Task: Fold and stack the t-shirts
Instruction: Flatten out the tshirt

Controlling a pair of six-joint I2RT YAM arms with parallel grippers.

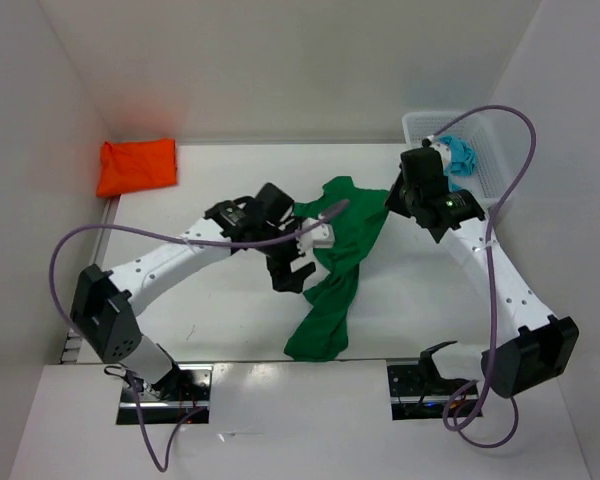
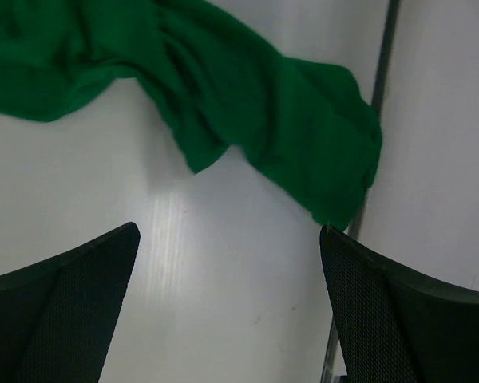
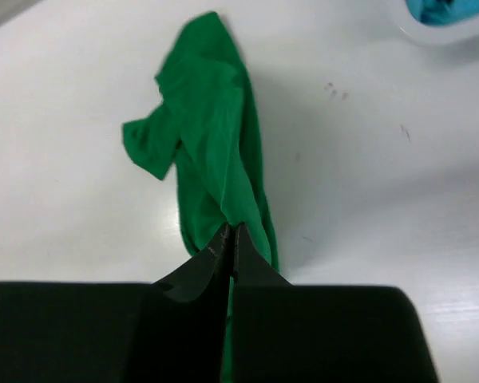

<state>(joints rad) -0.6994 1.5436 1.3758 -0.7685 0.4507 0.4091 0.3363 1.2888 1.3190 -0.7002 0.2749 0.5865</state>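
Observation:
The dark green t-shirt point(image 1: 335, 275) lies stretched in a long crumpled band down the middle of the table. My right gripper point(image 1: 395, 200) is shut on its far end, with cloth pinched at the fingertips point(image 3: 231, 231); the shirt point(image 3: 215, 152) hangs away from them. My left gripper point(image 1: 292, 275) is open and empty just left of the shirt, over bare table; the shirt point(image 2: 247, 104) lies beyond its fingers point(image 2: 383, 311). The orange t-shirt point(image 1: 137, 166) lies folded at the back left. The turquoise t-shirt point(image 1: 462, 153) sits in the basket.
A white mesh basket point(image 1: 490, 150) stands at the back right against the wall; its rim shows in the right wrist view point(image 3: 439, 32). White walls close in the left, back and right. A dark seam point(image 2: 379, 104) marks the table's near edge.

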